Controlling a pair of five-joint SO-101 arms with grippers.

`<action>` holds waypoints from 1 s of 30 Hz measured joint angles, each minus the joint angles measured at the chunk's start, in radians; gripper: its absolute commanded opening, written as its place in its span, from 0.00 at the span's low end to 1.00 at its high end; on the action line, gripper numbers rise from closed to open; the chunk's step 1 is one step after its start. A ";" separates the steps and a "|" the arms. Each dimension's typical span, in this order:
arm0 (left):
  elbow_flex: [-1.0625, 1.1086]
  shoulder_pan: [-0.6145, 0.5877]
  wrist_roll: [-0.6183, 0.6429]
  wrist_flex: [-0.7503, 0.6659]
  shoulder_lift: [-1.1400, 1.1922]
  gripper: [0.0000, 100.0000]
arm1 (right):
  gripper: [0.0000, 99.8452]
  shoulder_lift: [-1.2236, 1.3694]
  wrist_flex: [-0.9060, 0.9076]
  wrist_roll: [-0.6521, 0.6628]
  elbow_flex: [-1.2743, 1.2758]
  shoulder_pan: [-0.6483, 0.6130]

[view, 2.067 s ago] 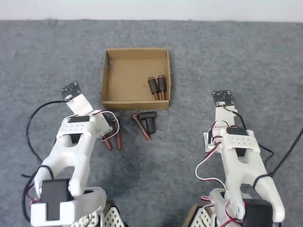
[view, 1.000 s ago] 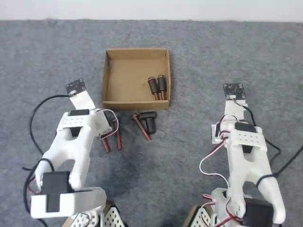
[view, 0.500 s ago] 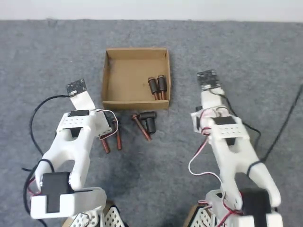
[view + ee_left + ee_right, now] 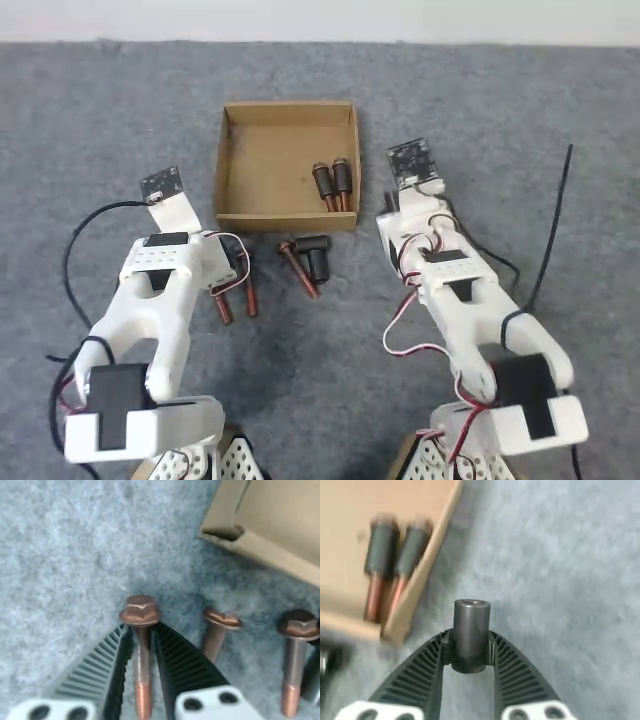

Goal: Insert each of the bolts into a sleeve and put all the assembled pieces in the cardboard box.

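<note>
We saw the right hand [image 4: 469, 635] gripping a sleeve [image 4: 471, 617] just right of the cardboard box [image 4: 286, 221]; the left hand [image 4: 140, 630] clamped a bolt [image 4: 140, 611].

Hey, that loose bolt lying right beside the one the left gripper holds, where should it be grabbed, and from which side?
Probably mid-shank, from straight above. The bolt lies flat on the carpet, head toward the box, so a grip closing across the round shank should seat well; the flanged head is wider and would stop it sliding out.
</note>
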 measured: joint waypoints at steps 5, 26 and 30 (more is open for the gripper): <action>0.000 0.000 0.000 0.000 0.000 0.01 | 0.01 0.068 -0.239 -0.215 0.000 0.002; 0.000 0.000 0.000 0.000 0.000 0.01 | 0.01 0.364 -1.347 -0.106 0.301 -0.135; 0.000 0.000 0.000 0.000 0.000 0.01 | 0.01 0.364 -1.455 -0.106 0.391 -0.163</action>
